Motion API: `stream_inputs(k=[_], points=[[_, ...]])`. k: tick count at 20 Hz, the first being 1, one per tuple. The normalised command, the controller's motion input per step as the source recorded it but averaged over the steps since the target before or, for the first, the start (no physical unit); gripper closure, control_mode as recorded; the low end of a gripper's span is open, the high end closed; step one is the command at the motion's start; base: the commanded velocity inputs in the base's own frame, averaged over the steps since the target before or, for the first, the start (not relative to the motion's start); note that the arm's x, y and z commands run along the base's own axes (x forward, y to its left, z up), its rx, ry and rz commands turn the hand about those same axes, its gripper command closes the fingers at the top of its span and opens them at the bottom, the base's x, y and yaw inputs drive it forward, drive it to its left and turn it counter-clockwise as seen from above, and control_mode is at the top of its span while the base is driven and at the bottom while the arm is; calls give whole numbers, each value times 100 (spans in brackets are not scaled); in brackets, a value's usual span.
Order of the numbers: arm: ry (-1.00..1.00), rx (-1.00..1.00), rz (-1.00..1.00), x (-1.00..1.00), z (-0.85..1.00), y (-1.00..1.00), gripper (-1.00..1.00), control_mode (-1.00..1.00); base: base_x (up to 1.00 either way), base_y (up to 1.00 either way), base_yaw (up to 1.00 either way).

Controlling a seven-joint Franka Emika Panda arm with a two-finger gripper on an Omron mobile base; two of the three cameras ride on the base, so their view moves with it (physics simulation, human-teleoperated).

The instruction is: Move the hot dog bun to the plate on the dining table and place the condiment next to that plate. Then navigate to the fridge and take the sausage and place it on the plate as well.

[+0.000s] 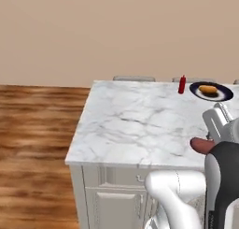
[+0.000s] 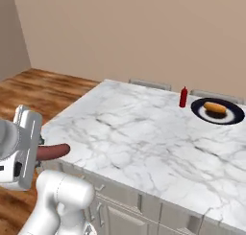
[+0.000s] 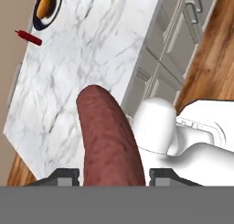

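My gripper (image 3: 112,175) is shut on the pinkish-brown sausage (image 3: 107,136), which sticks out forward from between the jaws. It hovers just off the near edge of the marble dining table (image 1: 130,125), with the sausage (image 1: 200,145) higher than the top. At the far right corner lies the dark plate (image 1: 225,95) with the orange-tan hot dog bun (image 1: 207,89) on it. The red condiment (image 1: 182,84) stands upright just left of the plate. In the right base view the gripper (image 2: 41,152) holds the sausage (image 2: 54,151) at the table's near left corner, far from plate (image 2: 236,117), bun (image 2: 215,107) and condiment (image 2: 183,97).
White cabinet fronts (image 1: 112,195) run under the marble top. Two grey chair backs (image 1: 134,78) show behind the far edge. Wood floor (image 1: 32,130) lies open to the left. A beige wall closes the back.
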Motion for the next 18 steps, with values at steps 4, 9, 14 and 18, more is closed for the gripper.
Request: stream_inputs(k=[4,9,14,18], points=[[0,0,0,0,0,0,100,100,0,91,-55],[0,0,0,0,0,0,100,100,6,75,-49],[0,0,0,0,0,0,100,100,53,-62,-38],[0,0,0,0,0,0,100,100,57,-80,-26]])
